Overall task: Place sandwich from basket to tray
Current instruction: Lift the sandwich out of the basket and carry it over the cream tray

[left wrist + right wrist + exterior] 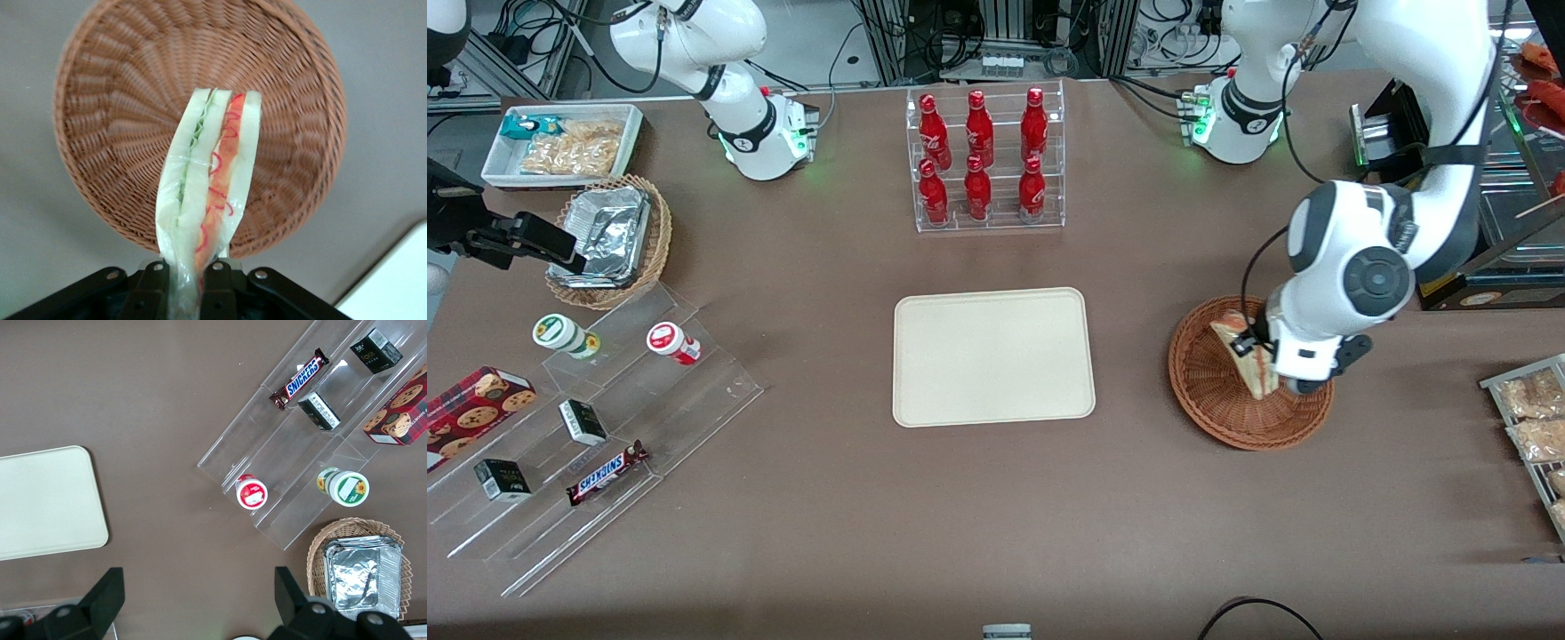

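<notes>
We take this for a robotics lab staged as a small shop counter; two white arms are bolted to a brown table (800, 533), with cable bundles and aluminium framing (996, 36) at its edge farthest from the front camera; goods are set out for display: red bottles (978, 160) in a clear rack, a Snickers bar (607, 472) and small boxes on acrylic steps (605, 444), foil containers (605, 233) in a tan basket; the gripper (1258, 348) hangs over a wicker basket (1249, 418).

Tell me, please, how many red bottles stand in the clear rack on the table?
6 red bottles in the clear rack: three on its upper step, three on the lower, farther from the camera than the tray. None seem hidden. The gripper holds the sandwich over the basket.
</notes>
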### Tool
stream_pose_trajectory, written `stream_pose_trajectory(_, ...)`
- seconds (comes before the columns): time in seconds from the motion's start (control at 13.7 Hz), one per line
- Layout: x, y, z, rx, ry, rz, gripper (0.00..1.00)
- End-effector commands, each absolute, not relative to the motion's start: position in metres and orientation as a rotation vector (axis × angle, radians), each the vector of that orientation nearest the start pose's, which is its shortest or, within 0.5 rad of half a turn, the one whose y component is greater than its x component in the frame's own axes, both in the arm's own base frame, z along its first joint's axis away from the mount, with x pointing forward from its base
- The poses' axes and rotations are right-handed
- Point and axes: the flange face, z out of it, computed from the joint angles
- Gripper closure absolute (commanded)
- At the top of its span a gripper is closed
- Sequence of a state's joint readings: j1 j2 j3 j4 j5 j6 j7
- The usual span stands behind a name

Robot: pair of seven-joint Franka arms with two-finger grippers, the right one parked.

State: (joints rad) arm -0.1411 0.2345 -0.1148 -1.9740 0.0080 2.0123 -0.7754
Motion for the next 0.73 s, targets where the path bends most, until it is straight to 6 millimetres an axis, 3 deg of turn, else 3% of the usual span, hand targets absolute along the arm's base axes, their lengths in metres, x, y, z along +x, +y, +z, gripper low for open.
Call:
stream_pose_trajectory(0.0,0.552,-0.192,0.335,-2.988,-0.539,0.277,0.86)
stream_pose_trajectory(0.15,0.546,-0.246,0.328,-3.012,-0.425,0.278,0.87)
stream_pose_trajectory(0.36,0.547,-0.307,0.317,-3.039,-0.304,0.264,0.87)
stream_pose_trajectory(0.66,0.527,-0.397,0.306,-3.083,-0.331,0.284,0.88)
